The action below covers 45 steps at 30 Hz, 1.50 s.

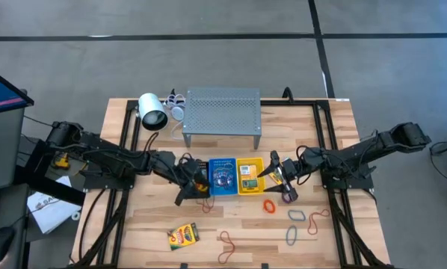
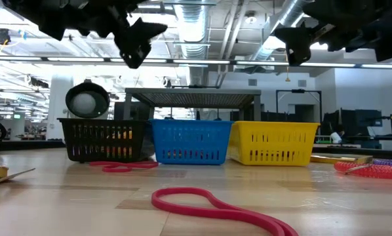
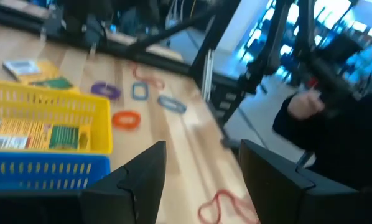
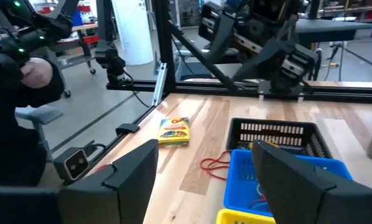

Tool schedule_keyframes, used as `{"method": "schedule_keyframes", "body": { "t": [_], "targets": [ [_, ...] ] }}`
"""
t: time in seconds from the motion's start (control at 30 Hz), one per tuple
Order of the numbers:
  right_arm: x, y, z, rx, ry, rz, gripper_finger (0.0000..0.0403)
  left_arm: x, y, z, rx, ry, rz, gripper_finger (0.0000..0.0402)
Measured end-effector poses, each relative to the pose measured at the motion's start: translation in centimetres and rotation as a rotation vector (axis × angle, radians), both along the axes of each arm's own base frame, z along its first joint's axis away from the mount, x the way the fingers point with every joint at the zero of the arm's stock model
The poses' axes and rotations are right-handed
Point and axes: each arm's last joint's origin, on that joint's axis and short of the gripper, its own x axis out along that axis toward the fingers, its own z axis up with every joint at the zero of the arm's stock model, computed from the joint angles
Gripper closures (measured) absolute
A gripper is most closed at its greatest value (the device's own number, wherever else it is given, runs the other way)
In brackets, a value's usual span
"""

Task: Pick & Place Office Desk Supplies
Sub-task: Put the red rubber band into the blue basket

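Note:
My left gripper (image 1: 187, 190) is open and empty, raised over the black basket (image 2: 104, 141); it also shows in the left wrist view (image 3: 201, 155). My right gripper (image 1: 282, 183) is open and empty, raised just right of the yellow basket (image 1: 250, 159); it also shows in the right wrist view (image 4: 204, 152). One crayon box (image 3: 37, 134) lies in the yellow basket. Another crayon box (image 1: 182, 235) lies flat on the table near the front. Orange (image 1: 270, 205), purple (image 1: 289, 196), red (image 1: 227, 243) and other rubber bands lie flat on the table.
A blue basket (image 1: 223, 161) stands between the black and yellow ones. The grey perforated shelf (image 1: 222, 112) and a white cylinder (image 1: 152, 112) stand behind them. A further crayon box (image 3: 33, 70) lies beyond the yellow basket. A person's hand (image 3: 304, 102) shows beside the table.

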Motion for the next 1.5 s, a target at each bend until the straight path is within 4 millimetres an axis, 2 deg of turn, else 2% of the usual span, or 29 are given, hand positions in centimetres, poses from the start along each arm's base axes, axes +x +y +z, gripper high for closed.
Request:
{"method": "schedule_keyframes", "body": {
  "t": [0.23, 0.5, 0.93, 1.3, 1.5],
  "targets": [
    [0.2, -0.9, 0.1, -0.032, -0.018, -0.039, 0.0148, 0.1, 0.0, 0.6, -0.099, -0.03, 0.015, 0.0201],
    [0.2, -1.3, 0.1, -0.041, -0.019, -0.056, 0.0148, 0.0, 0.0, 1.4, -0.121, -0.081, 0.015, 0.0206],
    [0.2, -1.3, 0.0, -0.045, -0.019, -0.055, 0.0148, 0.0, 0.4, 1.4, -0.133, -0.073, 0.031, 0.0203],
    [0.2, -1.2, 0.0, 0.017, 0.001, -0.056, 0.0148, -0.1, 0.5, 0.2, 0.017, -0.001, 0.039, 0.0206],
    [0.1, 0.2, 0.3, 0.045, 0.009, -0.056, 0.0148, -0.1, 0.2, 0.6, 0.157, -0.094, 0.014, 0.0206]
  ]
}}
